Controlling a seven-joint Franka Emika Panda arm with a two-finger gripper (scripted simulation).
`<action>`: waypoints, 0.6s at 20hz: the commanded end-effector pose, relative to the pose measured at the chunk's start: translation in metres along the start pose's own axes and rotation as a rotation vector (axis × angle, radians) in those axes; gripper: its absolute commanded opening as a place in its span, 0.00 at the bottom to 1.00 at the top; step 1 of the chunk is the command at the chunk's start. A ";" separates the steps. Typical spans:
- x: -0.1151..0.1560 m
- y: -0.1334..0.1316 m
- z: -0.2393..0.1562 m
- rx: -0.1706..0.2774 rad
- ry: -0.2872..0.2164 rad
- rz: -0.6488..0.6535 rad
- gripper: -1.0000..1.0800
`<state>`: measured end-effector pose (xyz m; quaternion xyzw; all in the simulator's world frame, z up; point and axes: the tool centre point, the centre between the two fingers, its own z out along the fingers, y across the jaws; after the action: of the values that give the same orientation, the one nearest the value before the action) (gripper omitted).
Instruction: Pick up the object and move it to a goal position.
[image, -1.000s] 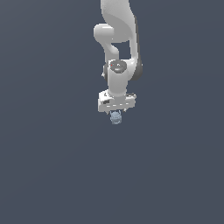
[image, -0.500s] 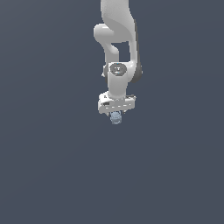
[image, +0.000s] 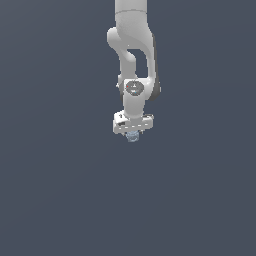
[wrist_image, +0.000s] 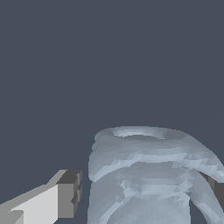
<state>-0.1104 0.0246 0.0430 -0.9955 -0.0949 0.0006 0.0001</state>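
The object (image: 132, 137) is a small pale grey-blue ridged lump that shows just under the white gripper body in the exterior view. In the wrist view the object (wrist_image: 148, 175) fills the space between the fingers. My gripper (image: 132, 133) points straight down and straddles the object. One fingertip (wrist_image: 68, 192) stands a small gap away from the object's side. The other fingertip (wrist_image: 217, 189) is mostly hidden behind the object's far side. The jaws stand open around the object, and I see no squeeze on it.
The white arm (image: 132, 45) hangs down from the top of the exterior view. Everything around it is a plain dark grey-blue surface (image: 60, 190) with no other objects or edges in view.
The gripper body has come down slightly toward the object, which has stayed in place. The fingers now reach further around it.
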 end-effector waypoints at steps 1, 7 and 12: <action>0.000 0.000 0.002 0.000 0.001 0.000 0.96; 0.000 0.000 0.002 0.000 0.001 0.000 0.00; 0.001 0.000 0.001 -0.001 0.004 0.000 0.00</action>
<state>-0.1089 0.0247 0.0423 -0.9955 -0.0950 -0.0015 -0.0001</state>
